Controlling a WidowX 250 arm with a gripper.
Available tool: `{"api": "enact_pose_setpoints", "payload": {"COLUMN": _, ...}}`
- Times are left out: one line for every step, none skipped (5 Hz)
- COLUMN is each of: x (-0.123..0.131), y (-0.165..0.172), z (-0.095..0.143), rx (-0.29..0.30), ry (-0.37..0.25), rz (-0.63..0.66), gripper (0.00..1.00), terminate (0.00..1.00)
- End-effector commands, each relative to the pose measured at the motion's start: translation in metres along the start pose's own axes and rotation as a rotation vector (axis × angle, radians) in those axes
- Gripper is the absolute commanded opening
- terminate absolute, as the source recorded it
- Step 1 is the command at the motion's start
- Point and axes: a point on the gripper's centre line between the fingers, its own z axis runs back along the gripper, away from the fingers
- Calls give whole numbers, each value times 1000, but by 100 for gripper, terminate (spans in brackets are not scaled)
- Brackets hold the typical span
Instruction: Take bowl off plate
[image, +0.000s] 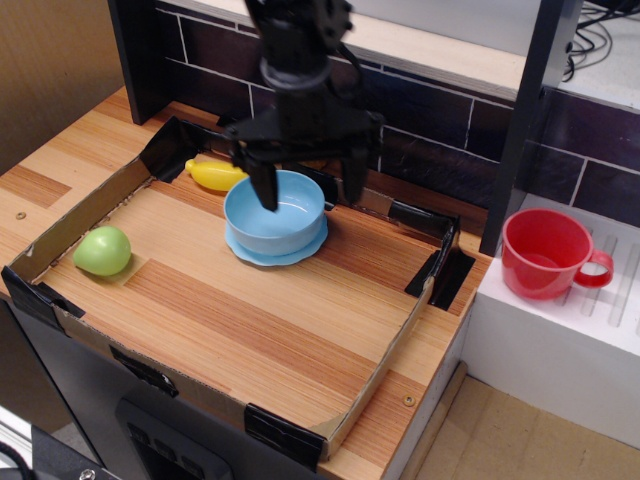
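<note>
Gripper (310, 190): jaws spread wide, holding nothing, pointing down over the far side of the bowl.
Bowl (272, 217): light blue, just below and slightly left of the fingertips; the left finger (266, 187) overlaps its far rim, the right finger hangs just past its right edge. Contact cannot be told.
Plate (296, 254): directly under the bowl, only its scalloped rim showing.
Banana (215, 176): left of the gripper.
Green ball (102, 250): well to the gripper's left.
Red cup (546, 254): far right, on a white stand.
</note>
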Motion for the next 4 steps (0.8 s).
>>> {"api": "enact_pose_setpoints", "payload": {"x": 8, "y": -8, "z": -11, "rx": 30, "ry": -60, "rz": -23, "gripper": 100, "terminate": 0}}
{"api": "enact_pose_setpoints", "payload": {"x": 7, "y": -8, "z": -20, "rx": 47, "ry": -76, "rz": -49, "gripper": 0, "terminate": 0}}
{"api": "enact_pose_setpoints", "payload": {"x": 10, "y": -8, "z": -19, "rx": 34, "ry": -81, "rz": -32, "gripper": 0, "terminate": 0}}
{"api": "enact_pose_setpoints", "payload": {"x": 15, "y": -8, "z": -12, "rx": 28, "ry": -105, "rz": -23, "gripper": 0, "terminate": 0}}
